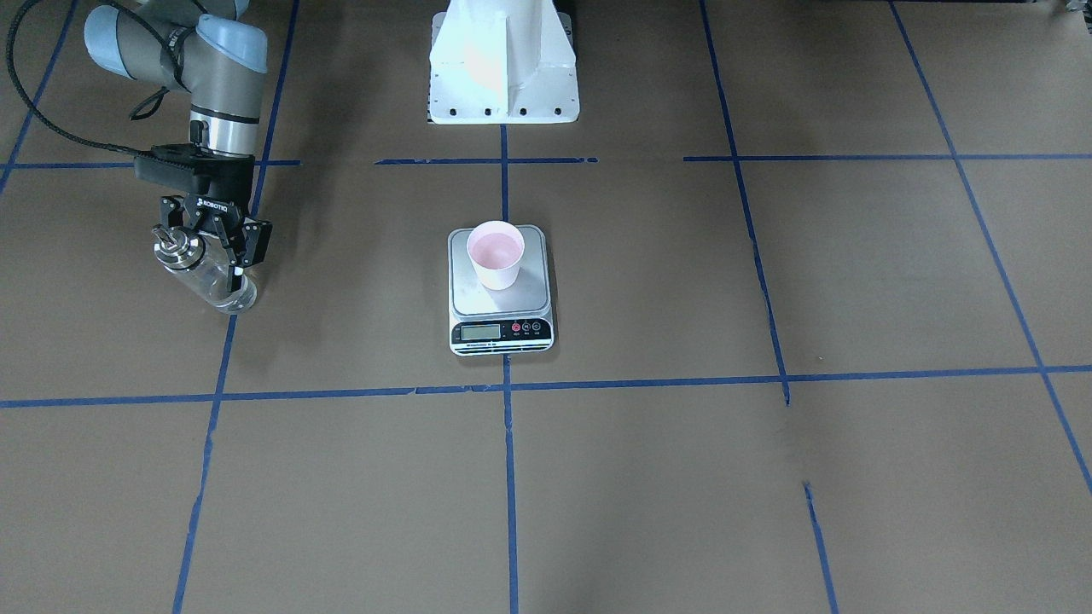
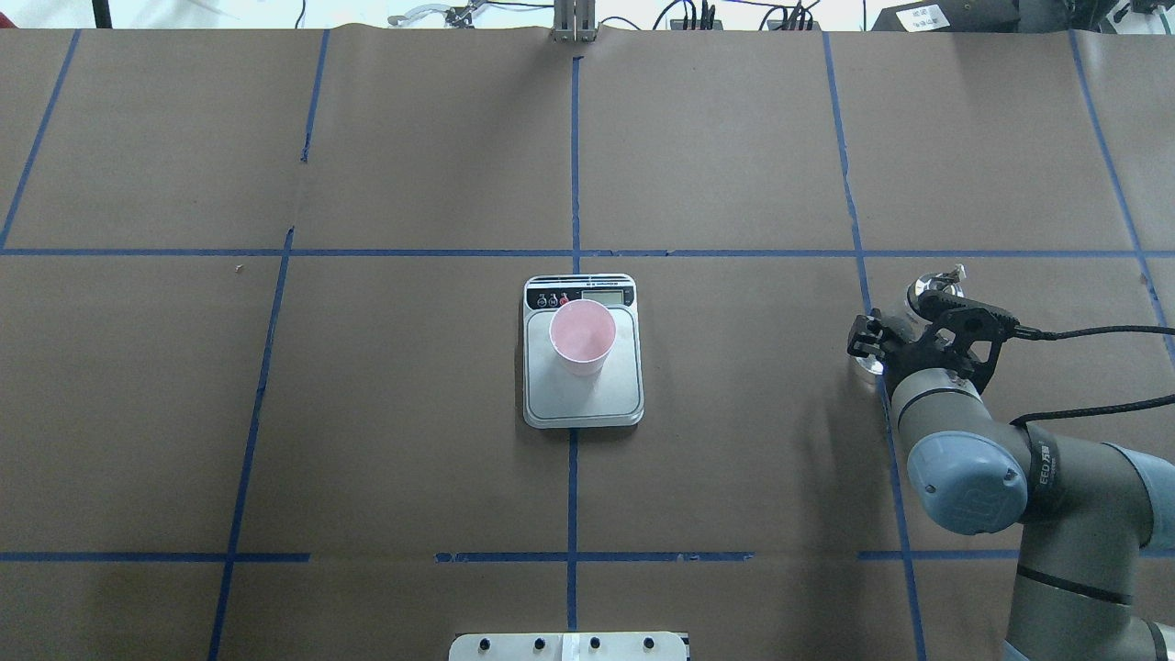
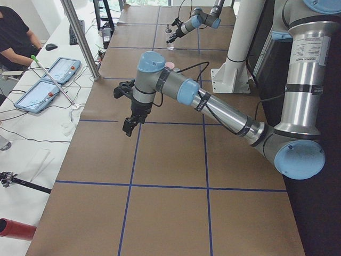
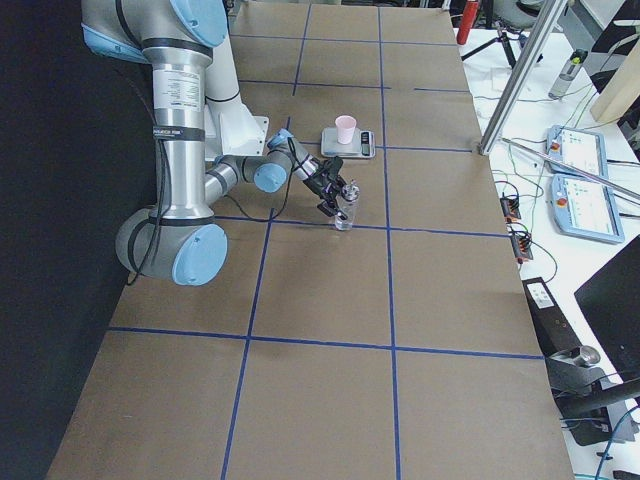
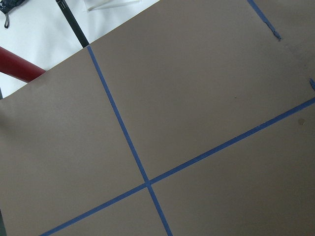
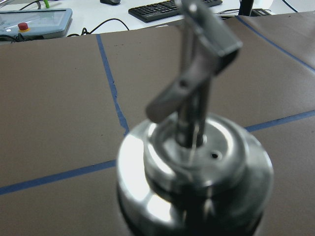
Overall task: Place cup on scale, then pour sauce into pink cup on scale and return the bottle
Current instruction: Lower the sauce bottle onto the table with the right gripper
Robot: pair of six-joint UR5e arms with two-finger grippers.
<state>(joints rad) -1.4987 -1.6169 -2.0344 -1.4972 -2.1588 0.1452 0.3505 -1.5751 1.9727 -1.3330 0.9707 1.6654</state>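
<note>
**Operator:** Since we go left to right, what is your left gripper (image 3: 127, 129) doing?

**Robot:** It hangs above bare table (image 2: 367, 413), well apart from everything. Only the side view shows it, so I cannot tell whether its jaws are spread or pressed together.

**Operator:** And in the middle?

**Robot:** The cup (image 2: 582, 338) stands upright on the scale (image 2: 587, 399), toward the display end of the platform. That step looks done. The sauce is near colourless, so I cannot tell if any is in the cup.

**Operator:** And on your right?

**Robot:** My right gripper (image 1: 243, 260) pinches the bottle (image 1: 205, 281) around its glass body. It is low over the table and well apart from the scale. I cannot tell if the base touches the table.

**Operator:** How do you do this step well?

**Robot:** I judge I am either lifting the bottle to pour or setting it back.

- **If pouring:** I carry it with the spout (image 6: 197, 49) up and bring the spout over the cup's mouth before tilting. Then I tilt slowly and never touch the rim, because a light cup could tip or slide.
- **If returning:** I seat the base flat before I let go.
</note>
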